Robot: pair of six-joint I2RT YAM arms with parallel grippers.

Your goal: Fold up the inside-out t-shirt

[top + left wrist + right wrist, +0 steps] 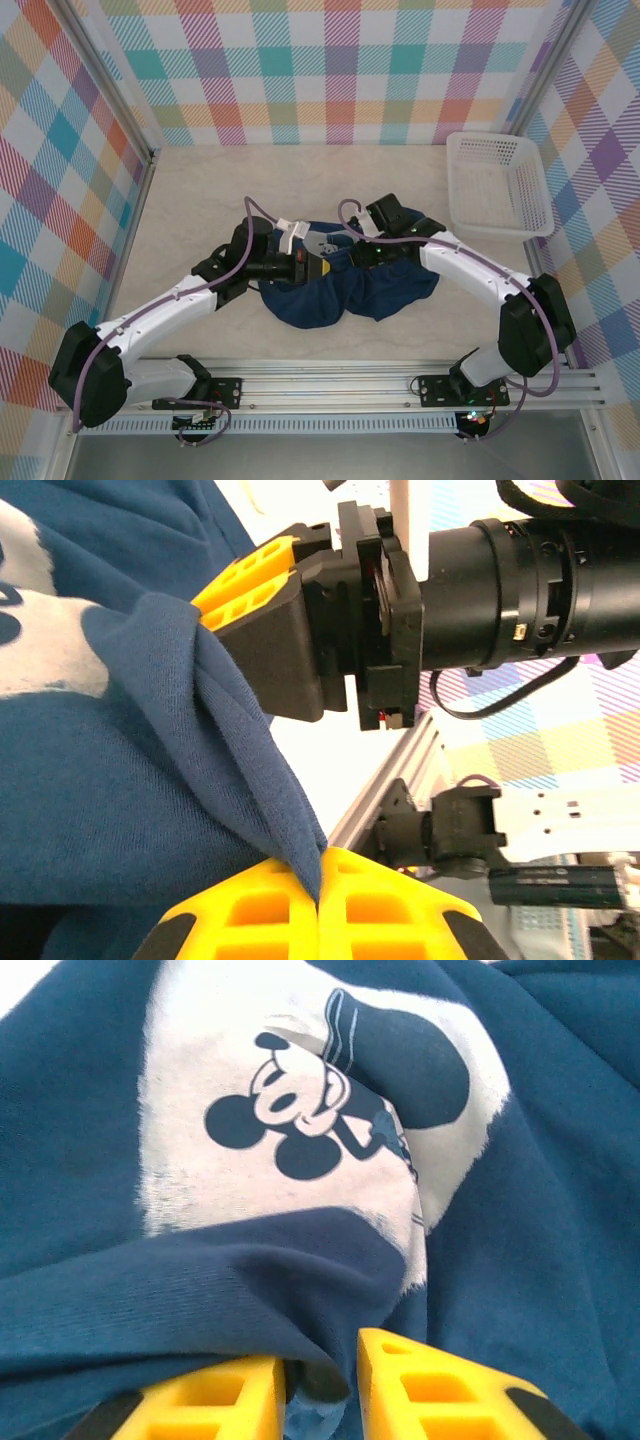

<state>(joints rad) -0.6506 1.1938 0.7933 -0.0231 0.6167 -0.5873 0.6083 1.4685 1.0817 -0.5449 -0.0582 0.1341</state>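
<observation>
The left gripper has its yellow fingers pressed together, clamped on a folded edge of the dark navy blue soft cotton t-shirt. From that pinch the cloth rises in a taut ridge. The right gripper has its yellow fingers apart, and a rounded fold of the same t-shirt sits in the gap between them. Whether that fold is pinched cannot be told. In the left wrist view, one yellow finger of the right gripper lies against the shirt fabric, just beyond the left gripper's hold.

The t-shirt lies bunched and rumpled on the pale beige table. Both grippers meet over its middle, close together, and most of the cloth spreads from them toward the arm bases. A pale white printed patch with a dark cartoon mouse figure faces up on the shirt, just ahead of the right gripper and partly covered by a navy fold.

A white plastic mesh basket stands close to the t-shirt, to its right, against the checked wall.
</observation>
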